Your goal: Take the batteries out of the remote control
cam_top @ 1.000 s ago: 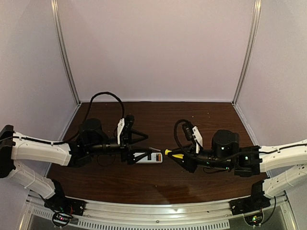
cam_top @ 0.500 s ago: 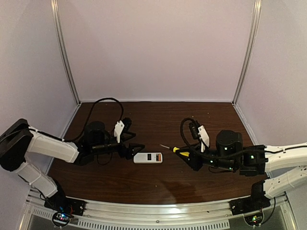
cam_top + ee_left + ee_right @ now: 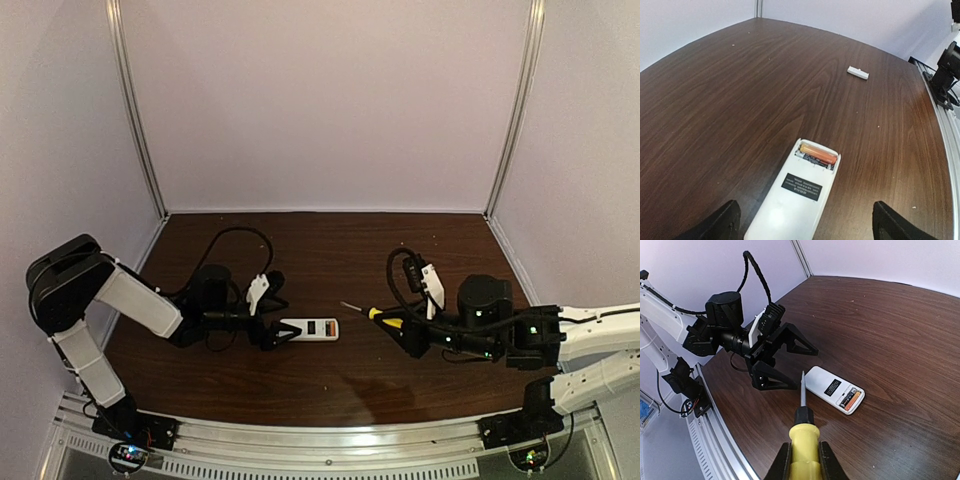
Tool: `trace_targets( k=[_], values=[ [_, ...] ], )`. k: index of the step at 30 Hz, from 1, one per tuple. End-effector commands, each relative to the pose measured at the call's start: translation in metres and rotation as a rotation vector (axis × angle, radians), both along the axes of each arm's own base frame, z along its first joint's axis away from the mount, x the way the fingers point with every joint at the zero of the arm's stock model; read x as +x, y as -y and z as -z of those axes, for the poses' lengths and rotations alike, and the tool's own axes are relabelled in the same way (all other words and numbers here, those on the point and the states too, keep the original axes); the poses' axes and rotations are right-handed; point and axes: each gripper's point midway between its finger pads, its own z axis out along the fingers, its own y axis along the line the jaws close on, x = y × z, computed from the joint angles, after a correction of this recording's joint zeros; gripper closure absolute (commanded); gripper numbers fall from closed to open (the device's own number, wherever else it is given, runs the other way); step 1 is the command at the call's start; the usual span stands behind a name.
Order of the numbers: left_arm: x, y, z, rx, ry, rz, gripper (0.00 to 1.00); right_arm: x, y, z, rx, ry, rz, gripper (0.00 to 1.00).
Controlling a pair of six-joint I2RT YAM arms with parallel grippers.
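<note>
The white remote control (image 3: 305, 329) lies back-up on the brown table, with its battery bay open at its right end. An orange battery (image 3: 818, 153) lies in the bay beside a darker cell; both also show in the right wrist view (image 3: 851, 399). My left gripper (image 3: 284, 322) is open and low, its fingers either side of the remote's left end (image 3: 790, 205) without touching it. My right gripper (image 3: 402, 330) is shut on the yellow-handled screwdriver (image 3: 803, 440). The screwdriver's tip points at the remote from a short way to its right.
A small white cover piece (image 3: 858, 73) lies on the table beyond the remote, toward the right arm. A metal rail (image 3: 320, 445) runs along the near edge. White walls and corner posts close off the back and sides.
My left gripper drew back to the left and dropped low at the remote's left end. My right gripper moved right, taking the screwdriver tip away from the remote.
</note>
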Motion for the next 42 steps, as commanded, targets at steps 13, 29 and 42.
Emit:
trace_targets(
  k=[13, 29, 42],
  values=[
    [0.015, -0.001, 0.029, 0.047, 0.034, 0.052, 0.06, 0.0, -0.008, 0.009, -0.01, -0.008, -0.012, 1.0],
    [0.013, 0.006, 0.055, 0.106, -0.011, 0.118, 0.06, -0.001, -0.01, 0.009, -0.004, -0.013, -0.025, 1.0],
    [0.001, 0.01, 0.06, 0.128, 0.016, 0.175, 0.2, -0.004, -0.011, 0.006, 0.008, -0.012, -0.04, 1.0]
  ],
)
